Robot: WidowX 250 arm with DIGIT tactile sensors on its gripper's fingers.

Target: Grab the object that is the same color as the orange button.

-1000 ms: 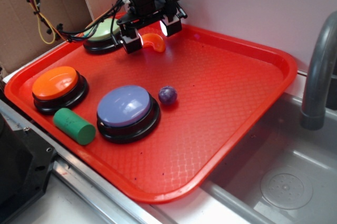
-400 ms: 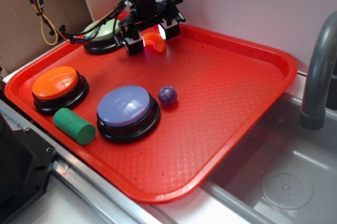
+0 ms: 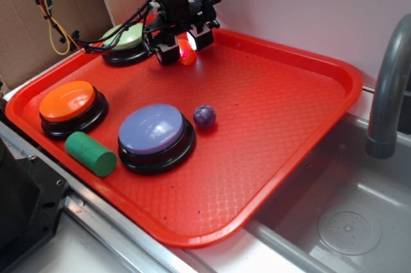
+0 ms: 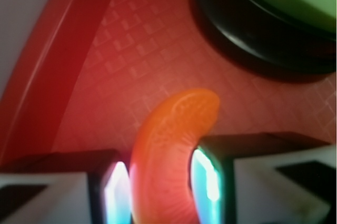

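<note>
Wrist view: orange crescent piece [image 4: 171, 155] between both fingers [image 4: 118, 195].

Gripper [image 3: 182, 47] at red tray's [image 3: 308, 87] far edge, fingers closed around orange piece [image 3: 187, 51], beside green button [image 3: 126, 37]

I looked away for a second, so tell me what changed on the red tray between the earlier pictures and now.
The gripper closed in on the small orange crescent-shaped plastic piece, which now sits pinched between its fingers beside the pale green button. The orange domed button, lavender-blue button, purple ball and green cylinder stayed put on the red tray.
</note>
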